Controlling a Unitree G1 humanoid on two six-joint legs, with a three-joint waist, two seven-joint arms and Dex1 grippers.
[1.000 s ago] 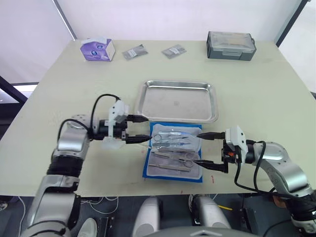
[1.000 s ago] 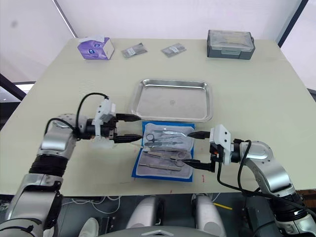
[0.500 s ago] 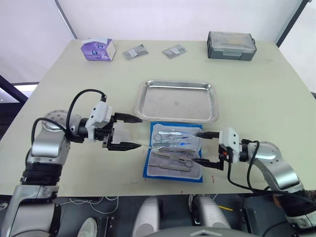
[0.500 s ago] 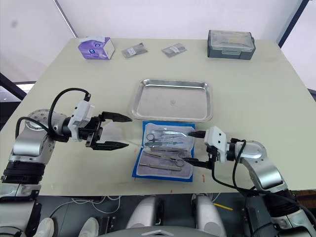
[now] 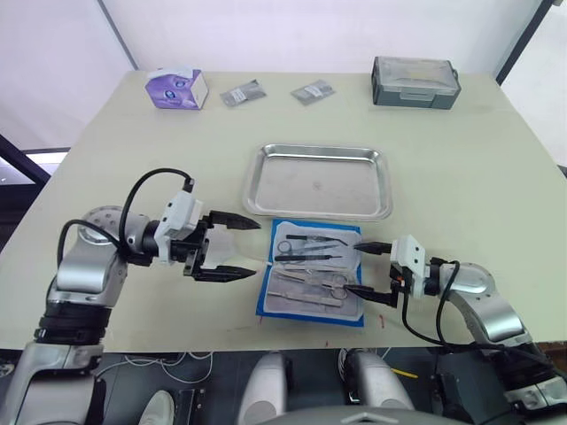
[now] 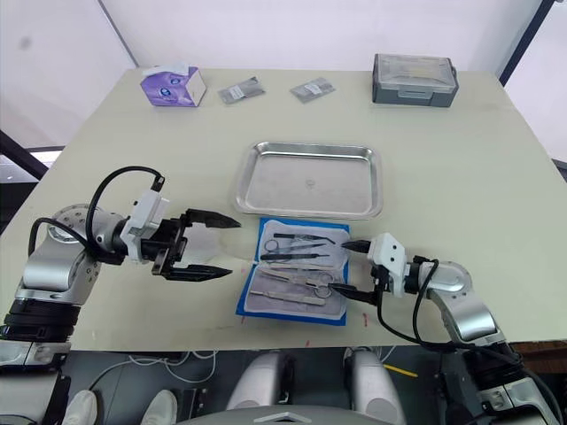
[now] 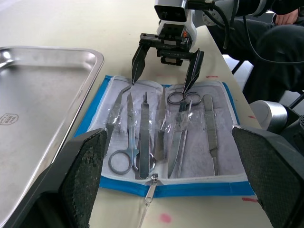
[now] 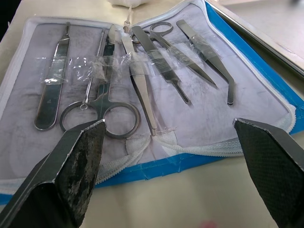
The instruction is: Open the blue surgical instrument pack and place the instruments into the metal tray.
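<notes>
The blue pack (image 5: 311, 272) now lies wide open by the table's front edge, tools (image 7: 156, 130) showing, tray (image 5: 319, 181) empty behind, both grippers (image 5: 229, 247) (image 5: 370, 271) open and holding nothing.

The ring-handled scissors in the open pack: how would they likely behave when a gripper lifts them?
The ring-handled scissors look like rigid metal, so probably stiff, and smooth enough to slip between the fingers. Clear strips on the blue surgical instrument pack cross them, so they may snag and drag the floppy pack along.
</notes>
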